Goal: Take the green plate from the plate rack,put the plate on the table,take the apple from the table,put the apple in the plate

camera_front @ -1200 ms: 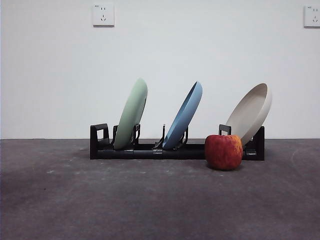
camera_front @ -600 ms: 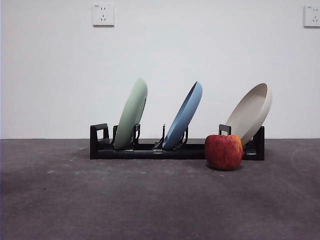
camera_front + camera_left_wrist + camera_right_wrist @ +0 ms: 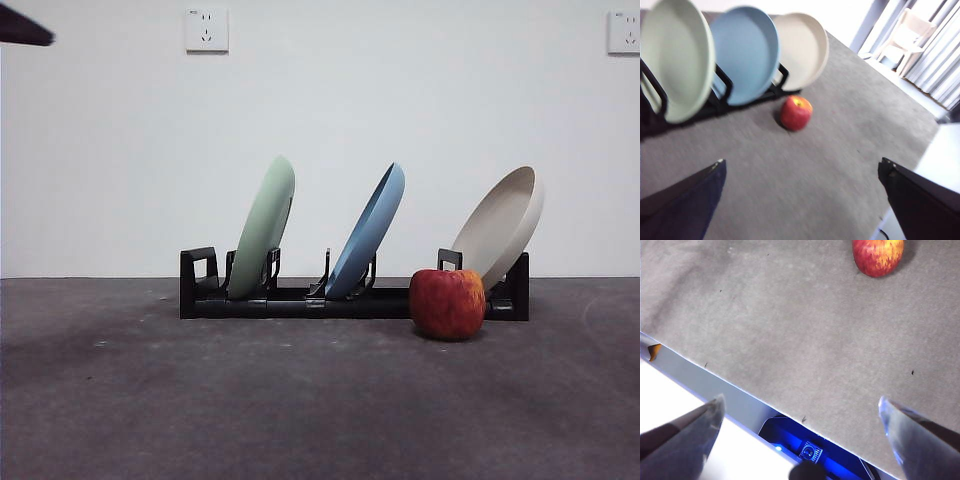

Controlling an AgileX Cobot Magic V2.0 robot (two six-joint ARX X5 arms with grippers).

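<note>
The green plate (image 3: 263, 228) leans in the left slot of the black plate rack (image 3: 300, 300), on the dark grey table (image 3: 300, 400). The red apple (image 3: 447, 303) sits on the table in front of the rack's right end. In the left wrist view the green plate (image 3: 675, 57), the rack (image 3: 715, 107) and the apple (image 3: 796, 113) show well ahead of my left gripper (image 3: 800, 200), which is open and empty above the table. My right gripper (image 3: 800, 435) is open and empty over the table's near edge, with the apple (image 3: 878, 256) far ahead.
A blue plate (image 3: 368, 232) stands in the rack's middle slot and a beige plate (image 3: 500, 226) in its right slot. A black arm tip (image 3: 22, 27) shows at the front view's top left corner. Two wall sockets hang on the white wall behind.
A black arm tip has come into the front view's top left corner. The plates, rack and apple have not moved.
</note>
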